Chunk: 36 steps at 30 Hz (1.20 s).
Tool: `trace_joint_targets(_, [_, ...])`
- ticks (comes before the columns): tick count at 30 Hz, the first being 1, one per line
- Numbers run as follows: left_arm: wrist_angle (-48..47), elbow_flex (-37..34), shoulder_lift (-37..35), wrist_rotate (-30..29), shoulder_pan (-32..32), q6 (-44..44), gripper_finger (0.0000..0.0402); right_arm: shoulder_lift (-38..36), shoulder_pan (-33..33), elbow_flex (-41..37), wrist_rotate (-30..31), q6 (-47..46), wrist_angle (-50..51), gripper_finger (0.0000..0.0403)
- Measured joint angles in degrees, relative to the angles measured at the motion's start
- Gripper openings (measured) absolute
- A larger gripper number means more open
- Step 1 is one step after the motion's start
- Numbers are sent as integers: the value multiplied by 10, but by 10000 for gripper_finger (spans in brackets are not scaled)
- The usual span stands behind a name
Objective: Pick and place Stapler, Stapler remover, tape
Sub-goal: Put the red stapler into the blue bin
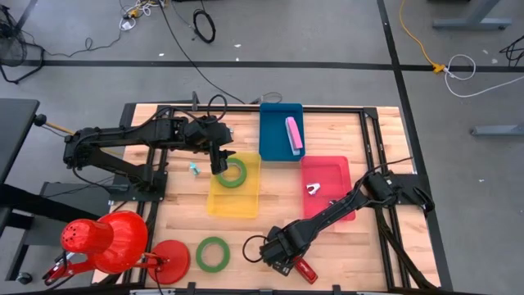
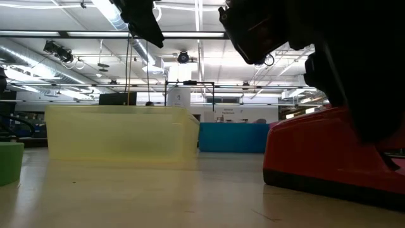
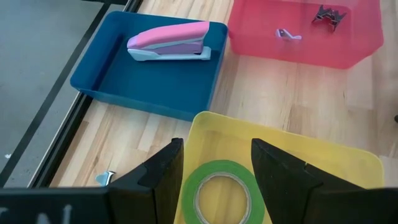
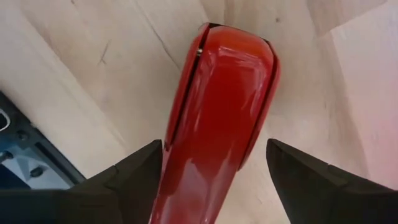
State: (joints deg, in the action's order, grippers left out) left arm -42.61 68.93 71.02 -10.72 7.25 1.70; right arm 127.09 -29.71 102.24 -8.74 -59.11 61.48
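Red stapler (image 1: pixel 304 269) on wooden tabletop (image 1: pixel 368 238) near front edge, between open right fingers (image 4: pixel 149 174). Left fingers (image 3: pixel 168 174) open over tape (image 1: pixel 232 172) in yellow tray (image 1: pixel 214 205). Pink stapler (image 1: pixel 293 133) in blue tray (image 1: pixel 270 135); remover (image 1: pixel 313 189) in red tray (image 1: pixel 336 168). Second tape (image 1: pixel 212 253) beside red lamp (image 1: pixel 102 239). Grey floor (image 1: pixel 327 41) with cables beyond.

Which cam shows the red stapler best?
Right wrist view: the red stapler fills the frame between the open right gripper fingers. Low view shows its side, partly hidden by the arm. High view shows only a sliver. Left wrist view: absent.
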Motion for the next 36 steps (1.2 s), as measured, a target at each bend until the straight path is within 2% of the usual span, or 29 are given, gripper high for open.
trace_joint_targets(5, [0, 0, 0, 0, 0, -8, 192, 0, 0, 0, -6, 2, -2, 265])
trace_joint_targets(16, [0, 0, 0, 0, 0, -9, 192, -1, 0, 0, -13, 14, -9, 182])
trace_joint_targets(29, [3, 0, 0, 0, 0, -9, 192, -4, 2, 0, -17, 15, -11, 171])
trace_joint_targets(36, [22, 8, 0, 0, 0, -11, 192, -32, 22, -1, -7, 15, -12, 169])
